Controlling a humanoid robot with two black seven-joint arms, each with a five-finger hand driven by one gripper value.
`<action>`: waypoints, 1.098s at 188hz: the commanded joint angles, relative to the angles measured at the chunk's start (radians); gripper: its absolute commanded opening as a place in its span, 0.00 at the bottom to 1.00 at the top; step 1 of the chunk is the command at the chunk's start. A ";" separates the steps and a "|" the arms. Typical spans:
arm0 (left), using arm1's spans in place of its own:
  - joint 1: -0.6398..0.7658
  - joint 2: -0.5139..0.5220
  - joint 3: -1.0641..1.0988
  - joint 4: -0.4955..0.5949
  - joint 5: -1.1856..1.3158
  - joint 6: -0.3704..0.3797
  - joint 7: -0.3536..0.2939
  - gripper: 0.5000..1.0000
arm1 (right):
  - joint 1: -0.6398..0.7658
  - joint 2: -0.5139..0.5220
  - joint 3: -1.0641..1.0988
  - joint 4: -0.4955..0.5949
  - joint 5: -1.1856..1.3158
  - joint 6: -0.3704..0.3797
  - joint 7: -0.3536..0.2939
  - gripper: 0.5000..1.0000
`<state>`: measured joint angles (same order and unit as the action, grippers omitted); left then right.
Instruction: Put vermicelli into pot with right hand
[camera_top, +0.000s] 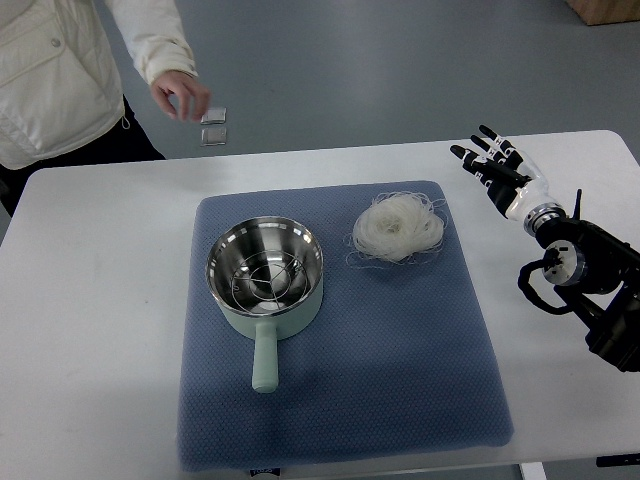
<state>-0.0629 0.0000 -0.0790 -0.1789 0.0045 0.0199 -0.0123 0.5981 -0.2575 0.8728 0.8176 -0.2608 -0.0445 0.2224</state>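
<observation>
Hovering with fingers spread and empty, the right hand (497, 165) waits right of the vermicelli (398, 228), a loose nest on the blue mat (400, 380) beside the pot (265, 275). A good grasp likely means scooping from above, gathering stray strands.

Shiny steel pot (264, 272), textured cloth mat (400, 340)

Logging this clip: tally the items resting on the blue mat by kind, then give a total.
Pots: 1, the pale green pot with a steel insert and its handle pointing to the near edge.
Vermicelli nests: 1, the white vermicelli beside the pot, to the right in the picture.
Total: 2 on the blue mat.
</observation>
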 joint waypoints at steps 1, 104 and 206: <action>0.000 0.000 -0.004 0.001 0.000 0.000 0.000 1.00 | 0.000 0.000 0.000 0.000 0.000 0.000 0.000 0.84; 0.000 0.000 -0.005 0.001 -0.003 0.000 0.000 1.00 | 0.003 -0.005 -0.002 0.000 0.000 0.000 0.000 0.84; 0.002 0.000 -0.004 0.010 -0.003 0.002 0.000 1.00 | 0.011 -0.012 -0.008 -0.006 -0.008 0.003 0.000 0.84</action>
<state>-0.0615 0.0000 -0.0830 -0.1690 0.0017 0.0204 -0.0123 0.6055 -0.2667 0.8644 0.8149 -0.2674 -0.0414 0.2224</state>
